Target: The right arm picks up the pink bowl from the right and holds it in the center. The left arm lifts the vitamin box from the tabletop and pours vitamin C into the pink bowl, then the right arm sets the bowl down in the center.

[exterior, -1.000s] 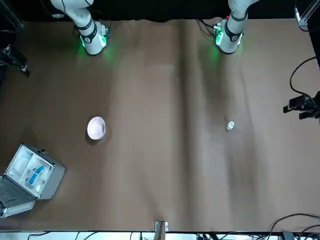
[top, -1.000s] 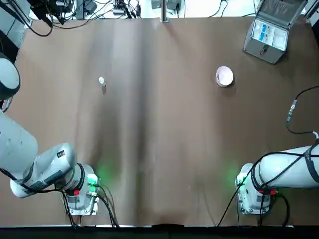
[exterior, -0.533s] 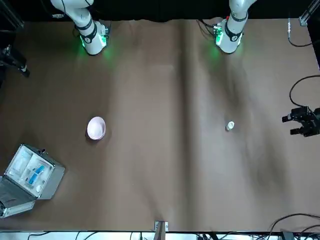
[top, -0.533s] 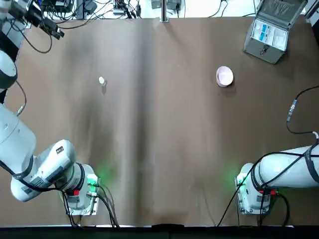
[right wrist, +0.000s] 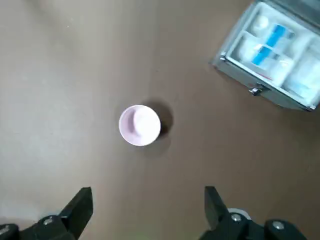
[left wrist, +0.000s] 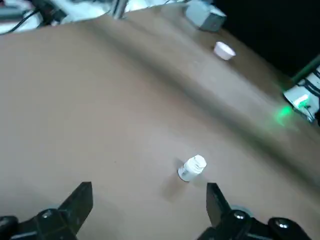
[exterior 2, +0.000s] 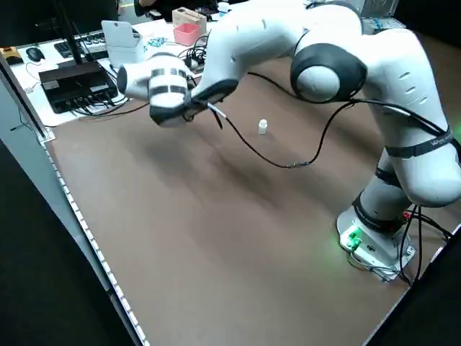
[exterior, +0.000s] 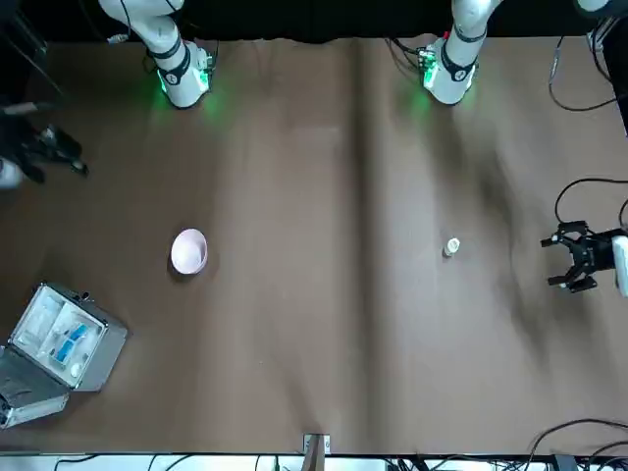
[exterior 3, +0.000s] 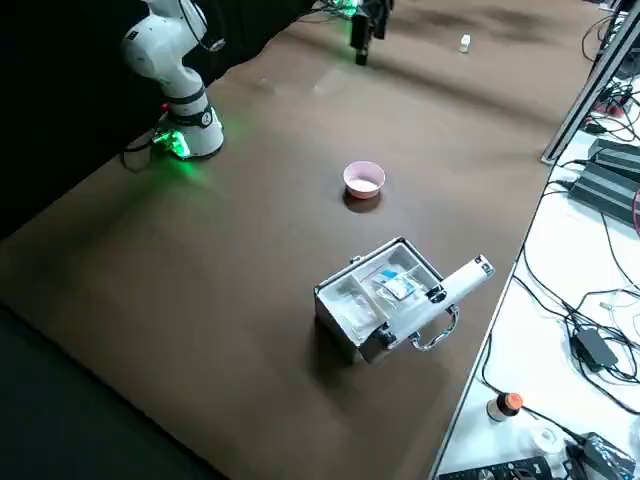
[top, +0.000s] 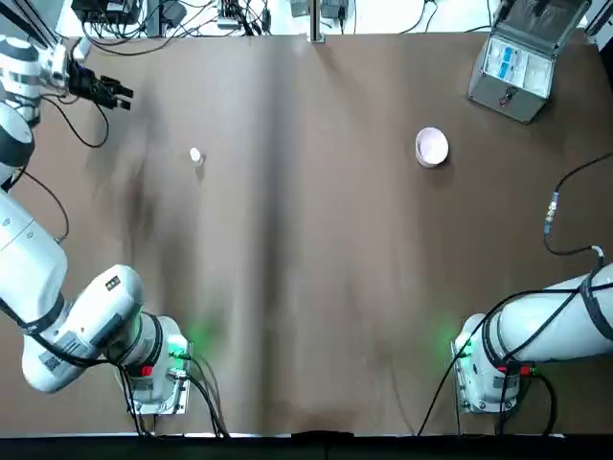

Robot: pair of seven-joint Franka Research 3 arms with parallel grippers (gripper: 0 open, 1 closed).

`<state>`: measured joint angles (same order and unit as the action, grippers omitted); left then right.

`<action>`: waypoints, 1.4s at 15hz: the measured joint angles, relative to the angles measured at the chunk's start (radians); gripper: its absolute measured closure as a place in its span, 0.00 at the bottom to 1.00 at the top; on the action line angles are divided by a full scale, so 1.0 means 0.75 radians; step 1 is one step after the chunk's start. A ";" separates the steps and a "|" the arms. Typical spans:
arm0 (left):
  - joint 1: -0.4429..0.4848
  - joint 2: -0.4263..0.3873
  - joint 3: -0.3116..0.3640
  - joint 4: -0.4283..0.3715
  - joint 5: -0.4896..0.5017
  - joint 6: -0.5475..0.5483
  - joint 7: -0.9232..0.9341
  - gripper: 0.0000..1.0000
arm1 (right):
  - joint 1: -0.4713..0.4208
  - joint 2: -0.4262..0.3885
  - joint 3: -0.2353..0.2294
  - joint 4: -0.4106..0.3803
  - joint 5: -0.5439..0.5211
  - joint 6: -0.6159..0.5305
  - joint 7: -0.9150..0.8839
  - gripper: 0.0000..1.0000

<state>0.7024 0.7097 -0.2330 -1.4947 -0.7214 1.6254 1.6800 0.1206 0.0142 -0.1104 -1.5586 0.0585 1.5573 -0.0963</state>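
Observation:
The pink bowl (top: 432,148) stands upright on the brown tabletop (top: 306,268), at the right and toward the far side. The vitamin box (top: 196,155), tiny and white, stands on the left half. My left gripper (top: 123,93) hovers open at the far left, short of the box; its wrist view shows the box (left wrist: 192,167) just ahead of the spread fingers (left wrist: 80,202). My right gripper (exterior: 61,154) hangs at the table's right edge. Its wrist view looks down on the bowl (right wrist: 139,125), well beyond its open fingers (right wrist: 81,207). Neither gripper holds anything.
An open grey metal case (top: 517,59) with blue-white contents sits at the far right corner, beyond the bowl. Cables and gear lie along the far edge (top: 230,17). Both arm bases (top: 153,369) (top: 488,369) glow green at the near edge.
My left gripper has come down at the far left. My right gripper has shifted a little inward at the right edge. Bowl and box have not moved.

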 joint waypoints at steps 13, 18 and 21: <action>-0.057 0.371 -0.028 -0.014 -0.118 -0.213 1.082 0.00 | 0.081 0.448 -0.015 -0.010 0.085 0.190 0.018 0.01; -0.148 0.391 -0.029 -0.047 -0.118 -0.215 1.111 0.00 | 0.000 0.590 -0.019 -0.051 0.096 0.297 0.017 0.01; -0.155 0.394 -0.028 -0.054 -0.117 -0.215 1.112 0.00 | 0.001 0.641 -0.016 -0.134 0.100 0.407 0.017 0.01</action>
<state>0.5861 1.0054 -0.2542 -1.5355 -0.8094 1.4641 2.5142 0.1214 0.4952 -0.1225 -1.6589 0.1336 1.8627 -0.0834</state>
